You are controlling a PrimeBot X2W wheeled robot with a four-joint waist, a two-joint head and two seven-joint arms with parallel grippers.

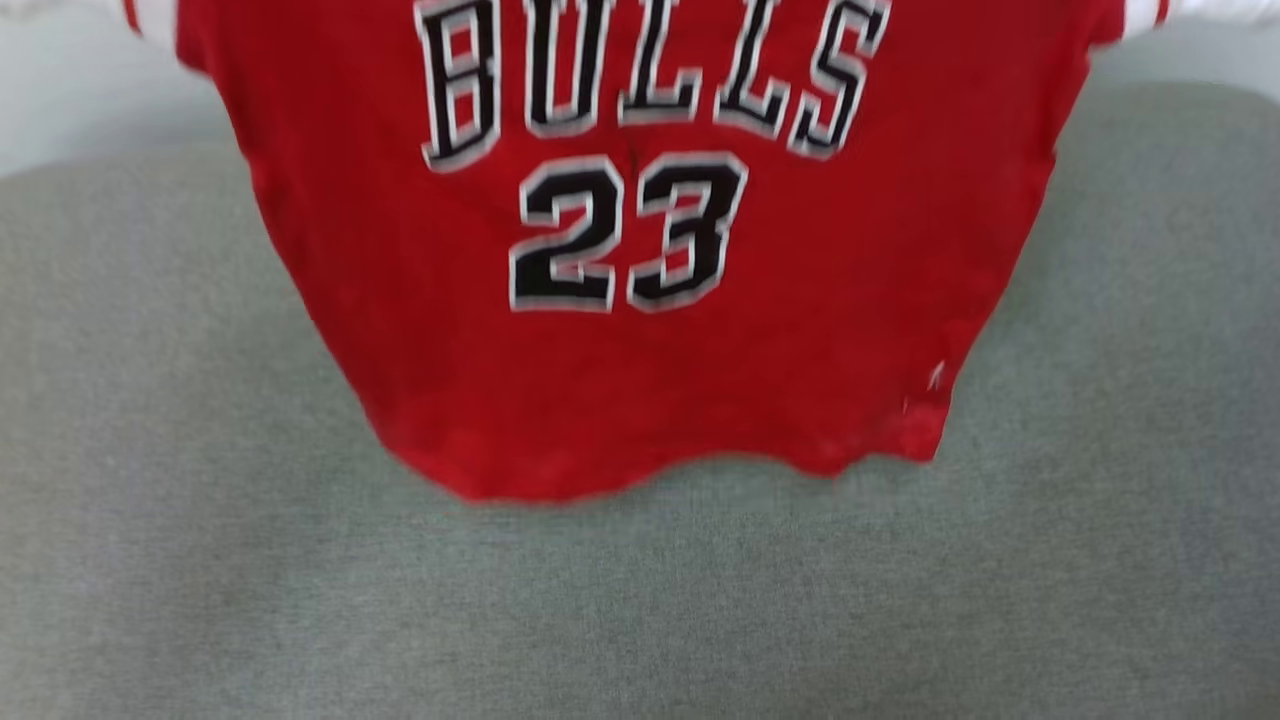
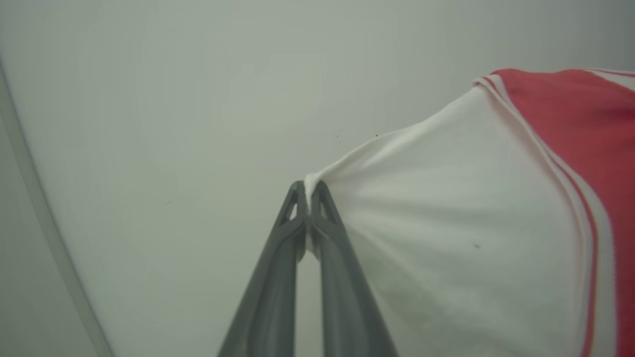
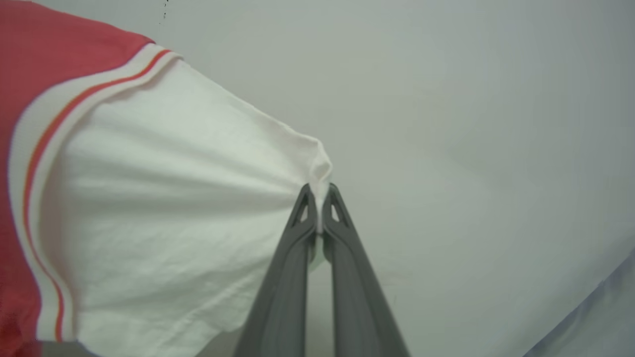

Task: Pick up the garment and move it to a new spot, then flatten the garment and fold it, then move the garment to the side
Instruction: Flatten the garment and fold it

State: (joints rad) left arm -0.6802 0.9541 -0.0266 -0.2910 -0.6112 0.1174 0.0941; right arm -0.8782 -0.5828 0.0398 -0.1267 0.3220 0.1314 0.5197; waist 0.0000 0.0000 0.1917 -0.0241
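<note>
Now | garment [image 1: 640,380]: 1 | sleeves [image 2: 446,223]: 2 | left fingers [image 2: 280,258] clamp one, right fingers [image 3: 345,263] other

Left gripper [image 2: 309,191]: fingers pressed together at the tips, pinching a white sleeve edge of the garment [image 2: 446,223]. Right gripper [image 3: 319,194]: same condition (its fingers clamp the opposite sleeve edge).

Grey cloth-covered surface [image 1: 640,600] against a pale backdrop [image 1: 90,90].
The surface's far corners are rounded; its weave is fine.
</note>
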